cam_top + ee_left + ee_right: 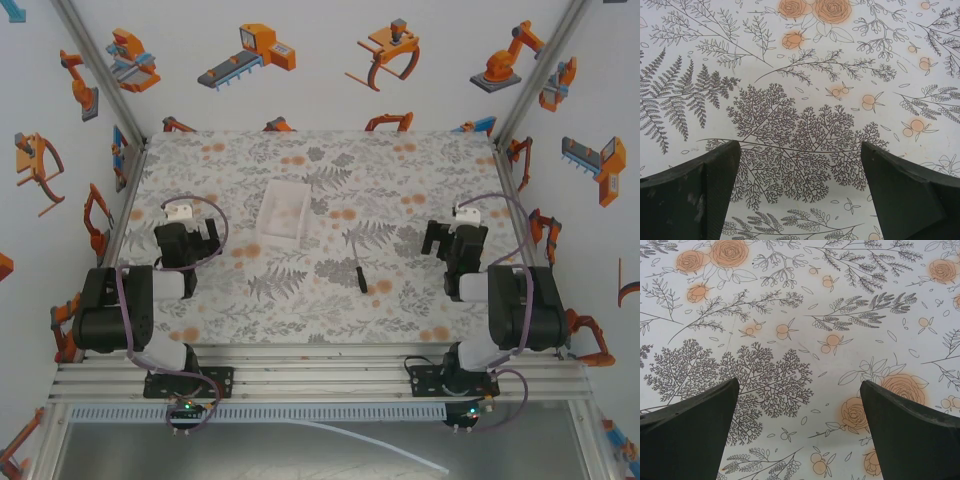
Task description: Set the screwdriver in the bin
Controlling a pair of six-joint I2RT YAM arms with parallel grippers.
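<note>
Your left gripper (799,145) has its fingers (690,195) spread wide, holding nothing, with only the floral-patterned counter (300,305) between them. Your right gripper (799,382) is the same: its fingers (910,432) are wide apart, empty and touching no object. From above, the left gripper (188,245) sits over the left side of the counter and the right gripper (455,248) over the right side. The screwdriver (359,272) lies flat on the counter near the middle, between the two grippers and nearer the right one, well apart from both. The bin (281,239) stands farther back and to the left of the screwdriver, not touching it.
</note>
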